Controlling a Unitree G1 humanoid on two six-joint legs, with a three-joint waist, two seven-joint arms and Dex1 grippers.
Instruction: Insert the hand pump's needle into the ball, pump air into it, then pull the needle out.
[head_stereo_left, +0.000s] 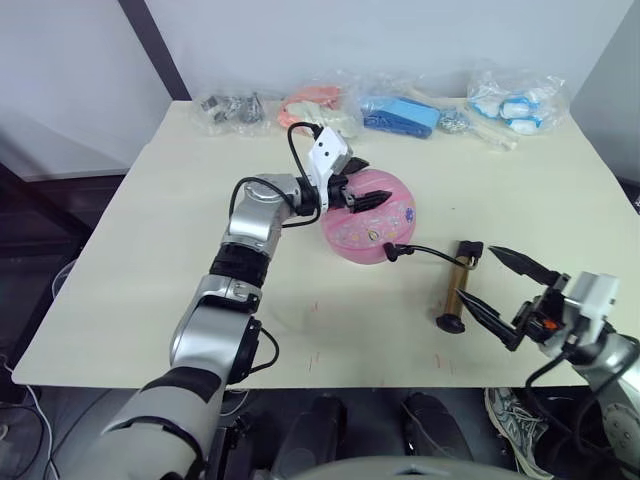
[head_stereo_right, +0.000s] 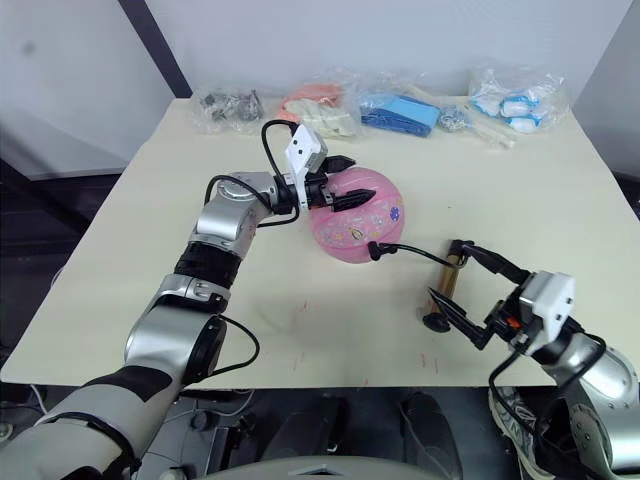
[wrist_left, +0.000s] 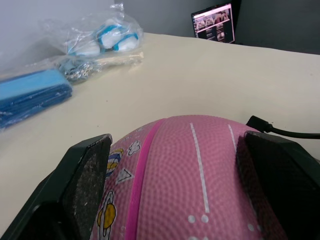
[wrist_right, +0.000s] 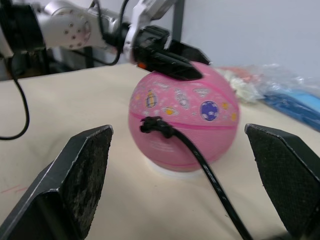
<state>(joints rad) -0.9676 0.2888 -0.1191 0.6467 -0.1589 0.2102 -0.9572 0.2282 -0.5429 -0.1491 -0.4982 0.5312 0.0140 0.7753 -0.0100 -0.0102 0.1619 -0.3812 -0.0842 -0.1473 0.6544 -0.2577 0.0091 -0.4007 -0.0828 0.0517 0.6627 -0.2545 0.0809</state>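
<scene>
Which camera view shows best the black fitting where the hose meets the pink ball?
The right wrist view: the fitting sits against the ball, facing the camera. Both eye views show it smaller, from above. In the left wrist view just its edge and the hose peek past the ball.

No legible text; ball (wrist_right: 182, 120) bears cartoon prints only, nothing readable.

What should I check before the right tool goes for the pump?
1. Ball steadied: ok, left tool straddles its top, fingers on either side.
2. Needle fitting at the ball: ok, seated against its side; pin depth cannot tell.
3. Hand pump reachable: ok, lying on the table just ahead of the right tool.
4. Right tool ready: ok, open and empty.
5. Hose free: ok, runs unobstructed from ball to pump.
</scene>
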